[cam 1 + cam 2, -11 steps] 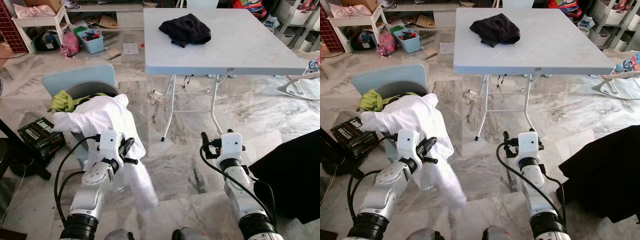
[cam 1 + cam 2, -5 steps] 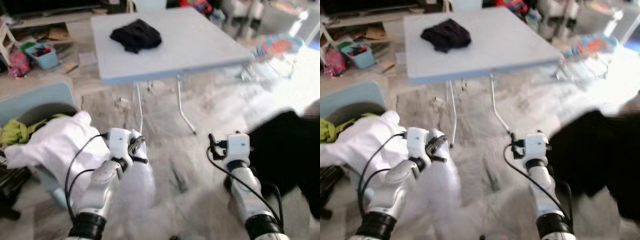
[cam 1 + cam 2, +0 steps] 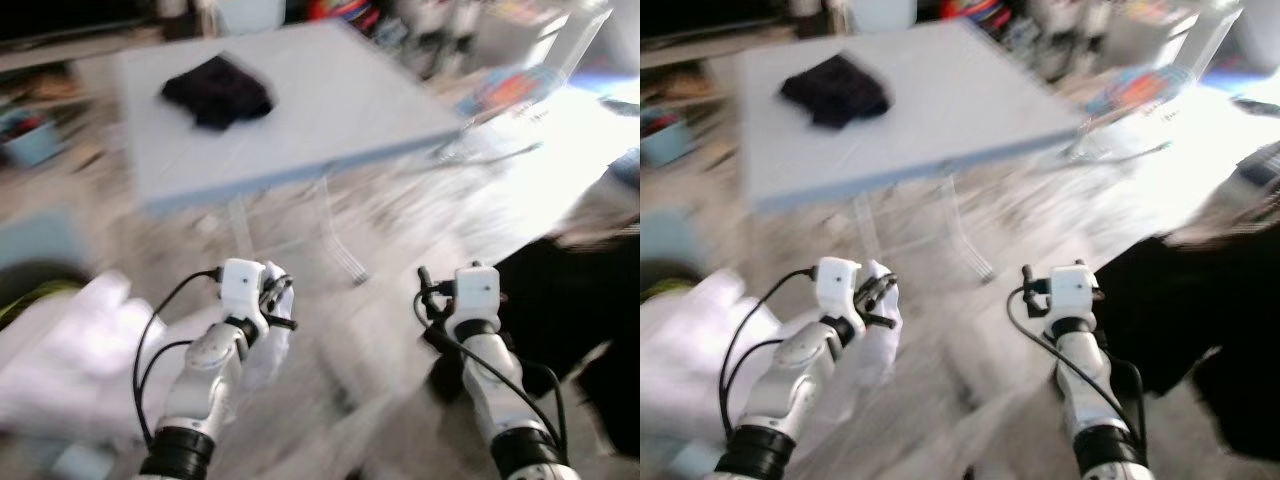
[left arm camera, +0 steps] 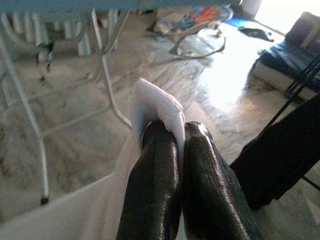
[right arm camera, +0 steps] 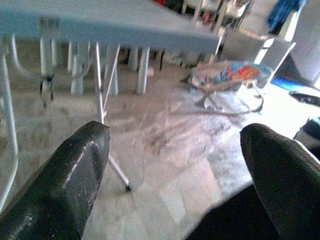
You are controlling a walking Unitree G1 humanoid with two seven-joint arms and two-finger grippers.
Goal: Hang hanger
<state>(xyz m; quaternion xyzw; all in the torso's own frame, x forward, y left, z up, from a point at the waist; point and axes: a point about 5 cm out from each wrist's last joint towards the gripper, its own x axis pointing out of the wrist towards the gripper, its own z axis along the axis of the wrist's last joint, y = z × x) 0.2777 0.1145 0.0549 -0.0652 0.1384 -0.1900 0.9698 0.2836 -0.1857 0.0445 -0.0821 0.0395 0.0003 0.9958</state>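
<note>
The head views are smeared with motion blur, so fine detail is hard to read. The left end effector point(image 4: 172, 150) is raised in front of the robot's chest with its two black fingers point(image 4: 152, 185) pressed together on a fold of white garment point(image 4: 157, 107), pinched tight between the tips. The rest of that white cloth trails down and away to the robot's left, bunching into a pale heap point(image 3: 70, 350) low at the left side of the scene. I cannot make out a hanger inside the cloth. The right end effector point(image 5: 175, 150) is held up at about the same height, well apart from the left one, its fingers point(image 5: 75, 165) spread wide with nothing between them. Ahead stands a light grey folding surface point(image 3: 330, 110) on thin white legs, and a crumpled dark garment point(image 3: 218, 90) lies on top of it towards the far left corner. A large black shape point(image 3: 580, 300), perhaps fabric or furniture, hangs above the marble floor point(image 4: 75, 115) just beside the right arm. Beyond the surface, a colourful item point(image 5: 225, 77) rests on the floor in bright light.
</note>
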